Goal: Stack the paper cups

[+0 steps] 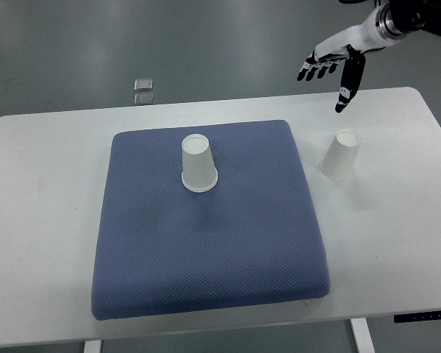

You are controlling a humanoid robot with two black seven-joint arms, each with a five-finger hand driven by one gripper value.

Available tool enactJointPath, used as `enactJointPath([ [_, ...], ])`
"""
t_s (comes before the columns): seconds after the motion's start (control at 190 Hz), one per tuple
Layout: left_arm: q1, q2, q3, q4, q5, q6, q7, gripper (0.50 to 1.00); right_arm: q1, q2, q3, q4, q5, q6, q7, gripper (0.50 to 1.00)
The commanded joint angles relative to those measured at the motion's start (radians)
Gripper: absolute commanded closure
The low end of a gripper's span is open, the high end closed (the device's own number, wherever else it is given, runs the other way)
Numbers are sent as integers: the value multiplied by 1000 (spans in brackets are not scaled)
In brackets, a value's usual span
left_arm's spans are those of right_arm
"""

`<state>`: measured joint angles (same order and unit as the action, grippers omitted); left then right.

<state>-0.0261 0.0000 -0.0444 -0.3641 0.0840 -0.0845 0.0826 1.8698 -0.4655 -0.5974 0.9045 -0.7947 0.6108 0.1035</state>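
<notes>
Two white paper cups stand upside down. One cup sits on the blue mat toward its far middle. The other cup rests on the bare white table just right of the mat. My right hand hovers high above the table's far right, up and slightly left of that second cup, well clear of it. Its fingers are spread and hold nothing; the thumb points down toward the cup. The left arm is out of view.
A small pale object lies on the grey floor beyond the table's far edge. The table's front edge runs along the bottom, with its leg at lower right.
</notes>
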Motion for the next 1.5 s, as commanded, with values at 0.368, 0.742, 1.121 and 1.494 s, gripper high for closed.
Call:
enactJointPath([
  [0.368, -1, 0, 1, -13, 0, 0, 0, 500, 396, -252, -87, 366, 28, 0, -44, 572],
  [0.742, 0, 0, 3, -12, -1, 0, 0, 500, 227, -182, -96, 226, 22, 0, -59, 572],
  [1.121, 2, 0, 3, -4, -3, 0, 2, 500, -164, -1, -82, -70, 22, -112, -79, 572],
  [1.494, 3, 0, 5, -1, -3, 0, 2, 500, -351, 130, -79, -253, 29, -226, -79, 574],
])
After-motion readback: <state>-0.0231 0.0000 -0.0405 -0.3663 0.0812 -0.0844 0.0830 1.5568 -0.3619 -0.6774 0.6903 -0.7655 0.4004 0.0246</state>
